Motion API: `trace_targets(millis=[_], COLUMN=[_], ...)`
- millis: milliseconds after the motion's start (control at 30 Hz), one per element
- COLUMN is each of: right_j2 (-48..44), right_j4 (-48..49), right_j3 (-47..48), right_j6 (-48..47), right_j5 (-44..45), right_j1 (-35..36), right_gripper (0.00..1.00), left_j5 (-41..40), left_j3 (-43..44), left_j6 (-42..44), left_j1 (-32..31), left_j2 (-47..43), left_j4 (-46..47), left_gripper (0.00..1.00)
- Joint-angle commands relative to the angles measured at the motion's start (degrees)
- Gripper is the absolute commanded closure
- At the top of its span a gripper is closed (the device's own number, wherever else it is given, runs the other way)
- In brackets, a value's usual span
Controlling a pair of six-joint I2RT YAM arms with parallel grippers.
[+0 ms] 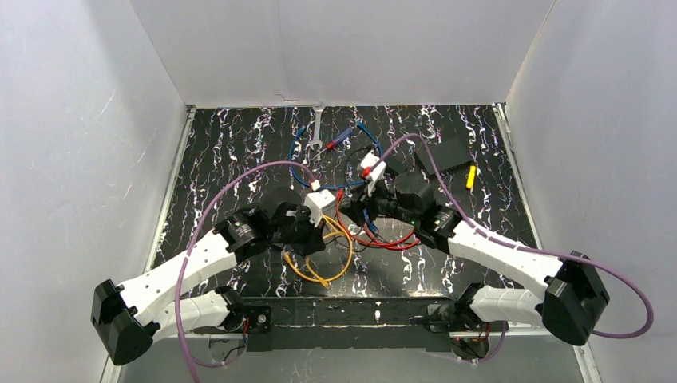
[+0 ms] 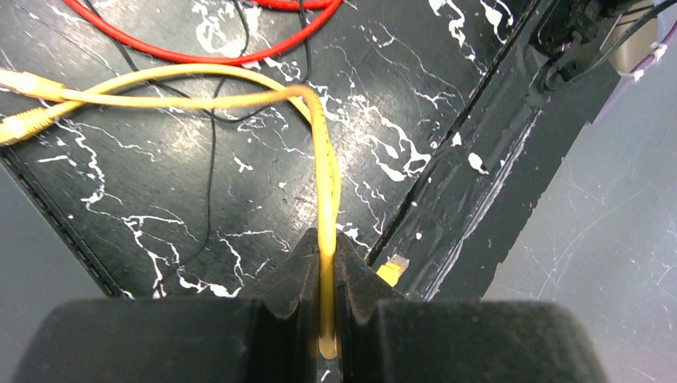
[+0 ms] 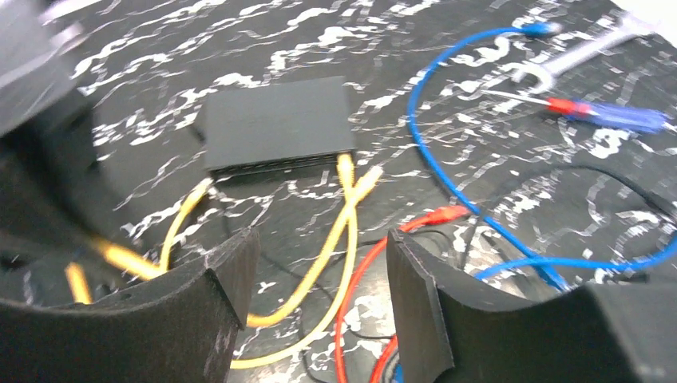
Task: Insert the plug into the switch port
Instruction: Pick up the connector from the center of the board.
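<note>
Around the workspace, plain white walls (image 1: 80, 159) close in on three sides, so I have little room for wide swings. Between them the table (image 1: 239, 144) is black with white veining. It looks hard and smooth, and I judge a light box would skate on it if pushed. Loose leads crowd the middle, with a red cable (image 1: 387, 242) at 5 o'clock and a blue cable (image 1: 297, 163) at 11 o'clock.

From my right wrist, the switch (image 3: 275, 124) lies flat on the table at 11 o'clock from the right gripper (image 3: 319, 247), whose jaws stand wide apart with nothing between them. Yellow leads reach the switch's socket edge at 6 o'clock. I expect the box to be light and rigid. It wants bracing on its flat top or short sides, clear of the sockets.

The left gripper (image 2: 326, 239) is clamped tight on the yellow cable (image 2: 323, 159), which runs off toward 12 o'clock. That cable is soft and springy and would buckle if pushed from far back. A plug (image 2: 391, 270) peeks out at 3 o'clock beside the fingers. It is probably this cable's end, though the view is too cramped to be sure. I'd take hold just behind the plug, as its latch is likely delicate.
</note>
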Motion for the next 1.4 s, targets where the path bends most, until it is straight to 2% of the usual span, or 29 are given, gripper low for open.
trace_targets(millis=[0, 233, 600, 800, 1000, 1367], right_j2=[4.03, 15.59, 31.64, 38.47, 43.10, 46.99], right_j4=[-4.35, -6.72, -1.51, -1.83, -2.25, -2.30], right_j3=[6.28, 12.41, 20.01, 24.42, 27.09, 28.10], right_j6=[4.07, 7.27, 13.28, 15.29, 16.30, 16.71], right_j5=[14.47, 16.13, 7.52, 4.97, 8.51, 16.63], right_j1=[-0.40, -0.65, -0.63, -0.41, 1.34, 3.30], right_gripper=[0.33, 0.35, 0.41, 0.45, 0.48, 0.62], left_j5=[0.24, 0.31, 0.31, 0.64, 0.74, 0.97], left_j3=[-1.21, -0.80, -0.57, -0.31, -0.22, -0.31], left_j6=[-1.24, -0.99, -0.48, -0.42, -0.49, -0.68], left_j1=[-1.24, -1.45, -1.53, -1.54, -1.55, -1.63], left_j2=[-0.83, 0.74, 0.79, 0.94, 0.65, -0.07], left_j4=[-0.23, -0.30, -0.30, -0.30, -0.22, -0.05], left_gripper=[1.00, 1.00, 1.00, 1.00, 1.00, 1.00])
